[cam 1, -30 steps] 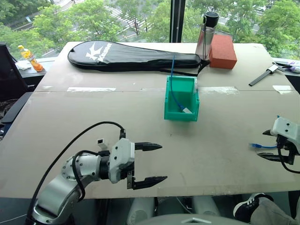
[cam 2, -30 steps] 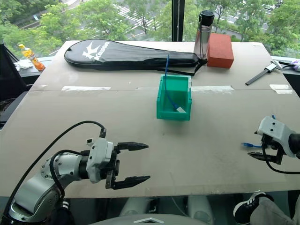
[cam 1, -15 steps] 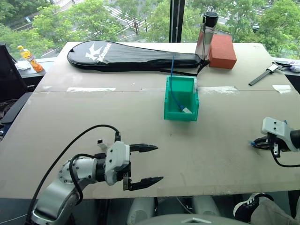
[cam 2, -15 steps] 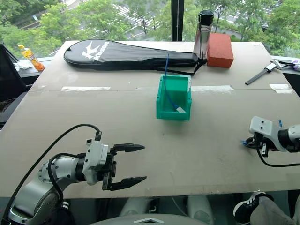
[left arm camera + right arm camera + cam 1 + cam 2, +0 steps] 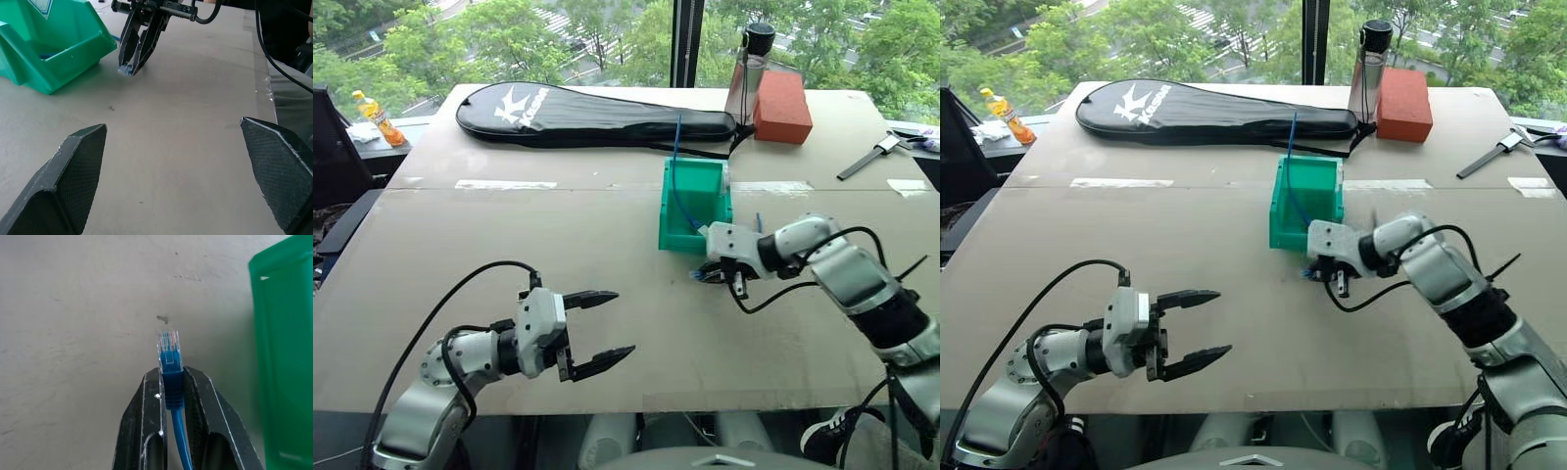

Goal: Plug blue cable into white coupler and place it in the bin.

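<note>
Pinching the blue cable (image 5: 172, 377) behind its clear plug, right gripper (image 5: 706, 275) beside the bin (image 5: 690, 240); left gripper (image 5: 597, 331) spread, empty.

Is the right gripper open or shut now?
Shut on the blue cable: the right gripper has both fingers pressed against the plug end beside the bin.

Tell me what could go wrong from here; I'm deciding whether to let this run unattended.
1. The right tool pinches the blue cable just behind its clear plug, close beside the green bin; a swing could knock the bin.
2. The left tool is open and holds nothing, so the plug has no coupler to go into yet.
3. Another blue cable already sticks out of the bin and could snag.
</note>
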### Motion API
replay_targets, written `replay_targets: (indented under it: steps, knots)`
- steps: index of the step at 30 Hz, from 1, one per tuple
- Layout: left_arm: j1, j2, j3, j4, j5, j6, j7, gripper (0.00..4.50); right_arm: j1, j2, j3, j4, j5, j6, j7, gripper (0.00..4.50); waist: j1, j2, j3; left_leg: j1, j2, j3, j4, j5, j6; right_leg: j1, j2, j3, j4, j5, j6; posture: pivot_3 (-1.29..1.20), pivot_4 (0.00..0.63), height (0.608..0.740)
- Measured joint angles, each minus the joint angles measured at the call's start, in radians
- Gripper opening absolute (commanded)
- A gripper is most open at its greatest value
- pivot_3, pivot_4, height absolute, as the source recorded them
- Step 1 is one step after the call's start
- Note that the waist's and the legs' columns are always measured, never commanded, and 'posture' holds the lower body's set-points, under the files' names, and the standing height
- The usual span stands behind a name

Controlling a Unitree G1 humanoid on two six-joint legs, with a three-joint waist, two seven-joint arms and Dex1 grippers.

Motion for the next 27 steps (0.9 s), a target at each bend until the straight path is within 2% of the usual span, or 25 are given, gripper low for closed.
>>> replay_targets:
  steps: [1,3,9,15,17,20,27]
  knots:
    - [0.0,-0.001,0.001,0.003,0.006,0.0,0.009,4.5,-0.008,0.014,0.022,0.046,-0.021,-0.015,-0.001,0.88,0.0,0.0,0.0,0.0,0.0,0.0,0.0,0.0,0.0,0.0,0.0,0.0,0.0,0.0,0.0,0.0,0.15,0.74]
    - [-0.006,-0.001,0.0,0.004,0.019,0.0,0.02,4.5,-0.024,0.028,0.024,0.078,-0.033,-0.037,-0.004,1.63,-0.005,0.0,0.0,0.001,0.0,0.001,0.0,0.0,0.0,0.0,0.0,0.001,0.0,0.0,0.0,0.0,0.15,0.74]
    - [-0.09,0.003,-0.02,0.01,0.049,0.05,0.057,4.5,-0.026,0.041,0.004,0.108,-0.049,-0.075,-0.012,4.47,-0.005,0.0,-0.001,0.003,0.0,-0.001,0.0,0.0,0.0,0.001,0.002,-0.001,0.002,0.0,0.0,0.0,0.15,0.74]
    - [-0.267,0.003,-0.102,0.069,0.077,0.095,0.039,4.5,0.157,0.022,-0.203,-0.037,0.145,-0.109,-0.001,4.47,-0.005,0.0,0.0,0.001,0.0,0.0,0.0,0.0,0.0,0.001,0.002,0.0,0.001,0.002,0.004,0.0,0.15,0.74]
    - [-0.287,0.003,-0.12,0.085,0.087,0.096,0.036,4.5,0.181,0.008,-0.236,-0.052,0.163,-0.114,-0.001,4.47,-0.009,0.0,0.0,0.001,0.0,0.0,0.0,0.0,0.0,0.001,0.002,0.001,0.001,0.002,0.004,0.0,0.15,0.74]
    - [-0.4,-0.024,-0.203,0.181,0.149,0.097,0.021,4.5,0.336,-0.017,-0.37,-0.165,0.238,-0.115,-0.041,4.47,0.004,0.0,0.0,0.001,0.0,-0.002,0.0,0.0,0.0,0.002,0.002,-0.002,0.001,0.002,0.004,0.0,0.15,0.74]
    - [-0.561,-0.093,-0.319,0.348,0.244,0.052,-0.025,4.5,0.648,-0.064,-0.587,-0.417,0.301,-0.09,-0.177,4.47,-0.005,0.0,0.0,0.002,0.0,-0.001,0.001,0.0,0.0,0.002,0.003,0.0,0.002,0.002,0.004,0.0,0.15,0.74]
